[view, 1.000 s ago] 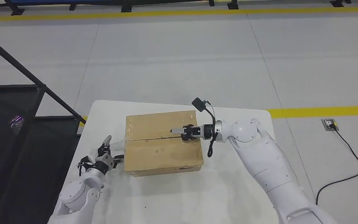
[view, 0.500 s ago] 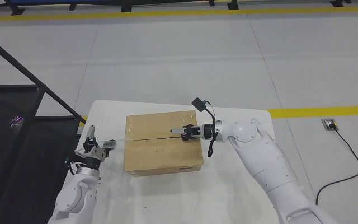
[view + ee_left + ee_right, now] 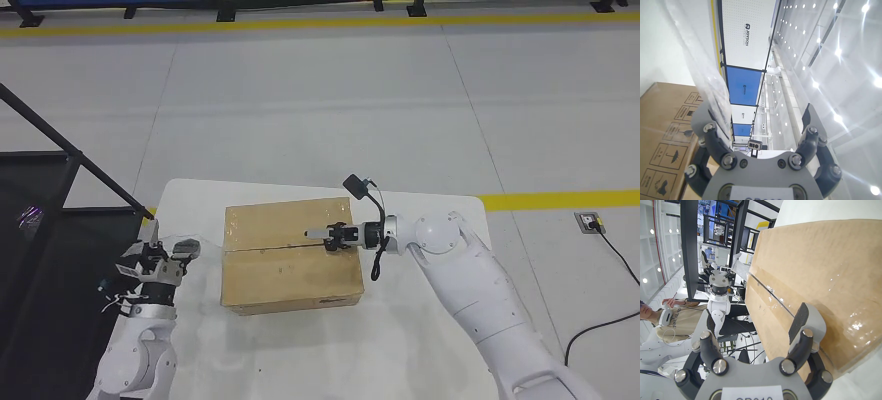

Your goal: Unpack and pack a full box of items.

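Observation:
A closed cardboard box (image 3: 290, 265) stands mid-table, a seam running between its top flaps (image 3: 772, 294). My right gripper (image 3: 318, 235) hovers over the box top near the seam, open (image 3: 755, 313), with one finger (image 3: 800, 321) low against the cardboard. My left gripper (image 3: 160, 264) is off the box's left side, tilted upward and open (image 3: 756, 111). A strip of clear tape (image 3: 715, 91) clings to one of its fingers and trails away; this tape (image 3: 737, 263) also shows beyond the box edge (image 3: 664, 132).
The white table (image 3: 420, 330) has free room in front and to the right of the box. A black metal frame (image 3: 40, 200) and dark netting stand beside the table's left edge.
My left gripper has drawn back from the box's left side toward the table's left edge and turned upward, taking the clear tape with it. The right arm has not moved.

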Tool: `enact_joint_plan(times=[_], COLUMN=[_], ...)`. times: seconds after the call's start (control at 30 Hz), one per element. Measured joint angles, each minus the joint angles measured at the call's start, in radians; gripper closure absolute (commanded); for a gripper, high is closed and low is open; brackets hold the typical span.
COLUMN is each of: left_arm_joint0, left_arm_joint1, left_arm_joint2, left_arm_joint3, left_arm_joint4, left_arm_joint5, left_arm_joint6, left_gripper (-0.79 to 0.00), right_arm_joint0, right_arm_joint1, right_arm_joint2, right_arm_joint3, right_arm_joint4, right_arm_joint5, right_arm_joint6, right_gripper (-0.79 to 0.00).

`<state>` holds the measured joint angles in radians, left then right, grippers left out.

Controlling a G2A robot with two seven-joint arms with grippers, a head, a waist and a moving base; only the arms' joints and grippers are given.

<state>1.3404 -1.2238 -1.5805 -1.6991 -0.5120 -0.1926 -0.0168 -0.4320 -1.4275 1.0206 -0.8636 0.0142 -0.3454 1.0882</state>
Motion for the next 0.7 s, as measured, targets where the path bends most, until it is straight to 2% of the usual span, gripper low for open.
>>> enact_joint_plan(times=[0.33,0.7], left_arm_joint0=[-0.006,-0.006], left_arm_joint1=[-0.009,-0.019], left_arm_joint2=[0.029,0.077], left_arm_joint3=[-0.054,-0.068], left_arm_joint4=[0.070,0.244], left_arm_joint5=[0.007,-0.013], left_arm_joint6=[0.037,0.095], left_gripper=[-0.785,-0.785], right_arm_joint0=[0.000,-0.041], right_arm_joint1=[0.000,0.010], right_arm_joint2=[0.000,0.005], right_arm_joint3=[0.000,-0.052], right_arm_joint4=[0.000,-0.010], right_arm_joint5=[0.000,0.028], right_arm_joint6=[0.000,-0.025], right_gripper=[-0.785,-0.785])
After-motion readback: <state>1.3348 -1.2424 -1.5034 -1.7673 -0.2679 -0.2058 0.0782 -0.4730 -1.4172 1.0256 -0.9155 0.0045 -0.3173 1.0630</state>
